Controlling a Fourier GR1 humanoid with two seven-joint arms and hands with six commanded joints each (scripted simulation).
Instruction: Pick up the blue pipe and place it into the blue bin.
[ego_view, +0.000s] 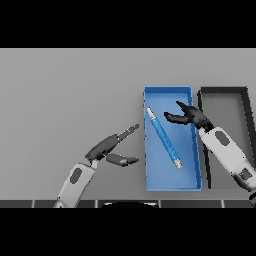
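The pipe (164, 137) lies flat inside the blue bin (172, 185), resting on its floor, so the placing looks done to me. Its long axis runs on a slant, from the far left of the bin toward the near right, where a pale tip shows. My right robot hand (190, 116) hovers over the bin's far right part, just beside the pipe's far half and to its right, fingers and thumb spread and holding nothing. The pipe is apart from my fingertips. My left robot hand (111, 149) sits out on the tabletop (65, 90) left of the bin, fingers straight and loose, empty, farther from the pipe than my right. A dark bin (247, 107) stands just right of the blue one. I can read no brand, label or writing anywhere. My next move, I judge, is only to draw the right robot hand clear.
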